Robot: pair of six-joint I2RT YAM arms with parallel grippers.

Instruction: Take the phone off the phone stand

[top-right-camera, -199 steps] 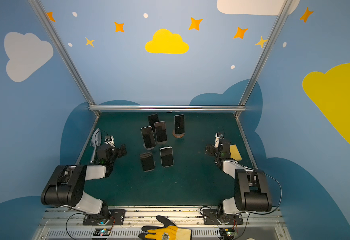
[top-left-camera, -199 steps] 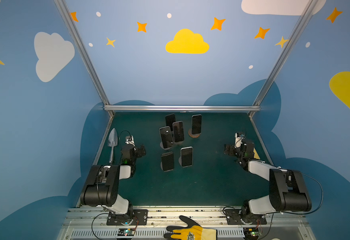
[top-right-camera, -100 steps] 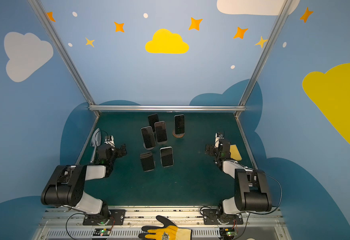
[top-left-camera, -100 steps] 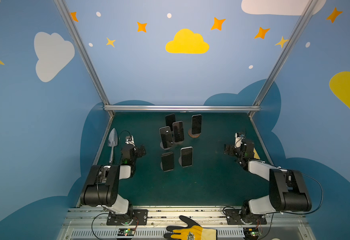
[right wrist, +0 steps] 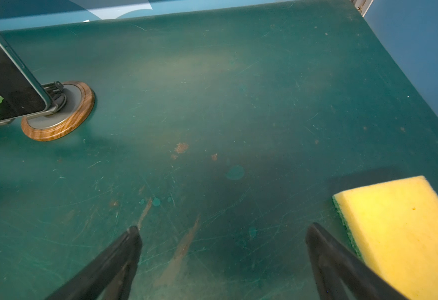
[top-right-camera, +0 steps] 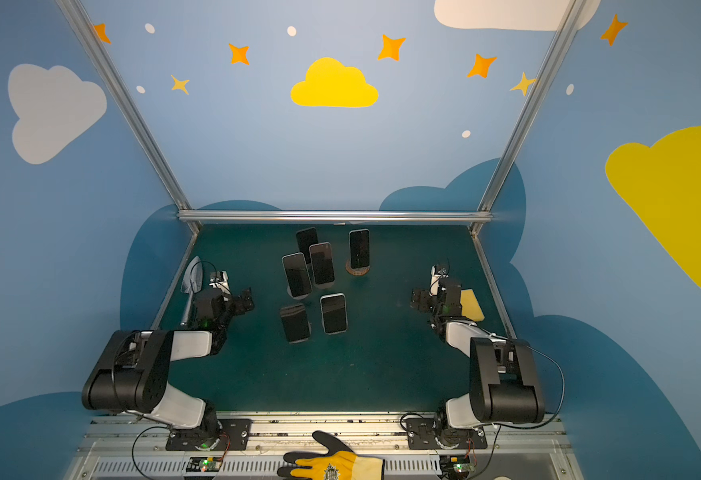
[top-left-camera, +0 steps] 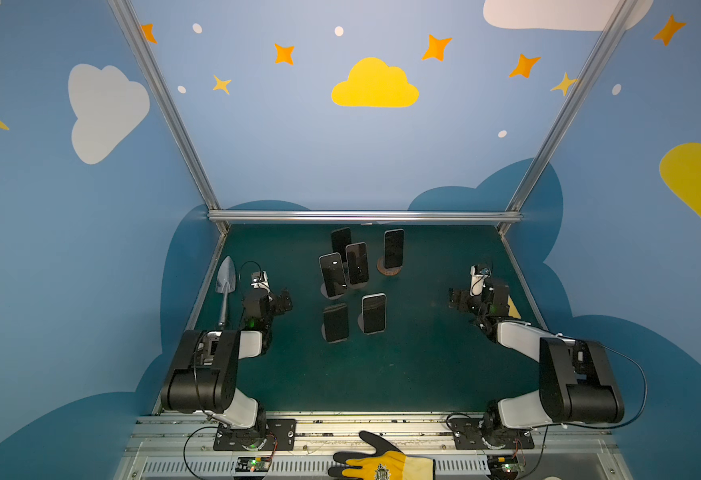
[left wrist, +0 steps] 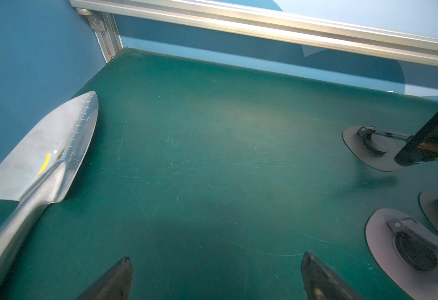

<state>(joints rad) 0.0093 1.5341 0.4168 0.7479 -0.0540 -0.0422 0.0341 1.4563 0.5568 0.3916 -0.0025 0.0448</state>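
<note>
Several dark phones stand upright on stands in the middle of the green table (top-left-camera: 423, 365). One phone (top-left-camera: 394, 248) leans on a stand with a round wooden base (top-left-camera: 389, 271); the right wrist view shows that phone (right wrist: 5, 85) and its wooden base (right wrist: 64, 119). Nearest the front is a dark-edged phone (top-left-camera: 374, 313). My left gripper (top-left-camera: 284, 301) hangs left of the group, open and empty (left wrist: 215, 257). To the right of the group my right gripper (top-left-camera: 456, 299) is also open over bare table (right wrist: 223, 228). Neither touches a phone.
A metal trowel (top-left-camera: 226, 286) lies along the left wall, close to my left gripper. A yellow sponge (right wrist: 404, 228) lies beside my right gripper near the right wall. A yellow and black glove (top-left-camera: 386, 461) rests on the front rail. An aluminium bar (top-left-camera: 365, 216) runs along the back.
</note>
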